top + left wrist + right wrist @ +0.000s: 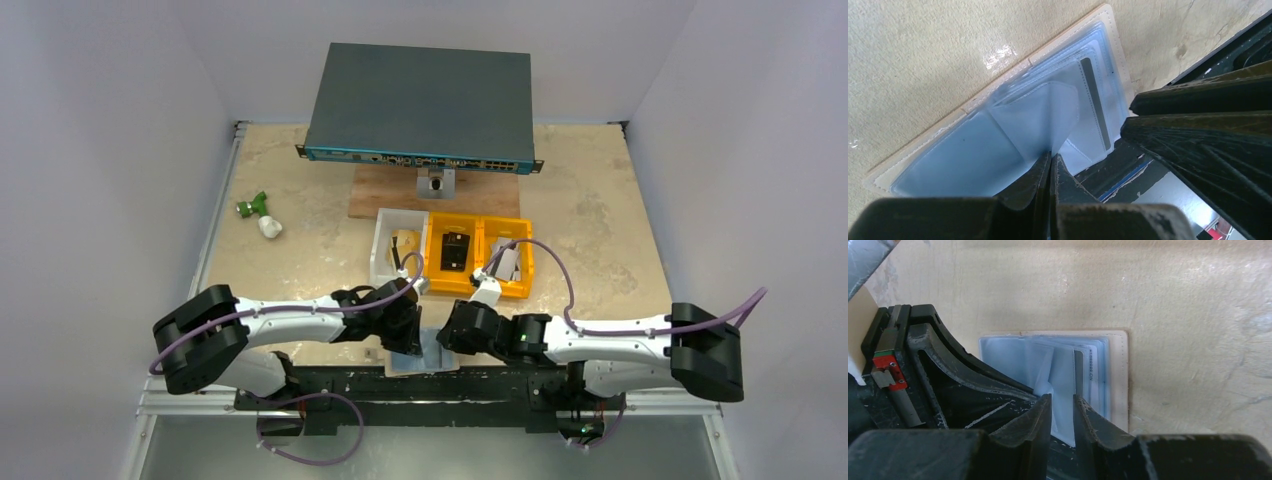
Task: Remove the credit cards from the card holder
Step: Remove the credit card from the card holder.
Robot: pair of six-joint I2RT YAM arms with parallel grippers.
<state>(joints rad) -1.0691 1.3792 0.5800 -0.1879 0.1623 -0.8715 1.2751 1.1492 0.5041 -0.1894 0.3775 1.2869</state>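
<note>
Left wrist view alone shows left gripper (1051, 167) pinching the flap (1040, 115) of the card holder (948, 165); right gripper (1062, 402) jaws slightly parted, holder lying crosswise ahead

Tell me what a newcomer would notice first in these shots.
Both arms crowd the open card holder at the near edge of the table: the left end effector is shut on a lifted clear sleeve, the right end effector sits beside it, jaws slightly apart. Beyond them, a big dark network switch looms over the far side.
</note>
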